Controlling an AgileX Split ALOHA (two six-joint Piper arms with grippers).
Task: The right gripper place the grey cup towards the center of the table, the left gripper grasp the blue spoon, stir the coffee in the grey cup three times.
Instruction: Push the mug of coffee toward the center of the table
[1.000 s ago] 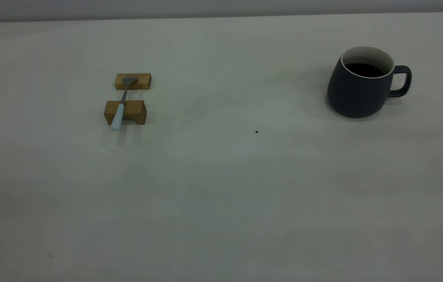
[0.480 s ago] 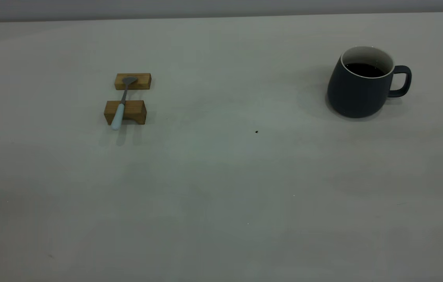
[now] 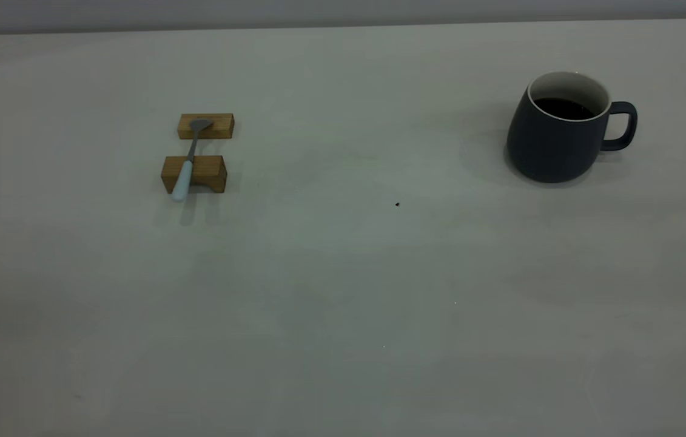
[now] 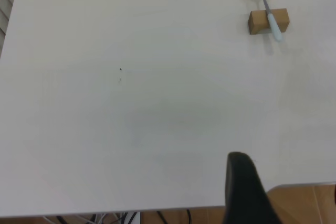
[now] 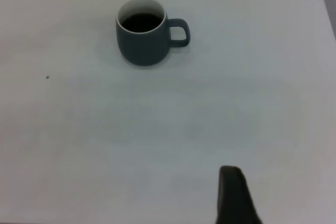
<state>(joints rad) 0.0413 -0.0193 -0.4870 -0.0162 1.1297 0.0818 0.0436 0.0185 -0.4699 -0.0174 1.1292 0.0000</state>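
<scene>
The grey cup stands upright at the far right of the table, its handle pointing right and dark coffee inside. The blue spoon lies across two small wooden blocks at the left, metal bowl on the far block and pale handle over the near one. Neither gripper shows in the exterior view. A black part of the left gripper shows in the left wrist view, far from the spoon. A black part of the right gripper shows in the right wrist view, well short of the cup.
The far wooden block and the near wooden block carry the spoon. A tiny dark speck marks the table's middle. In the left wrist view the table edge shows, with a brown surface beyond it.
</scene>
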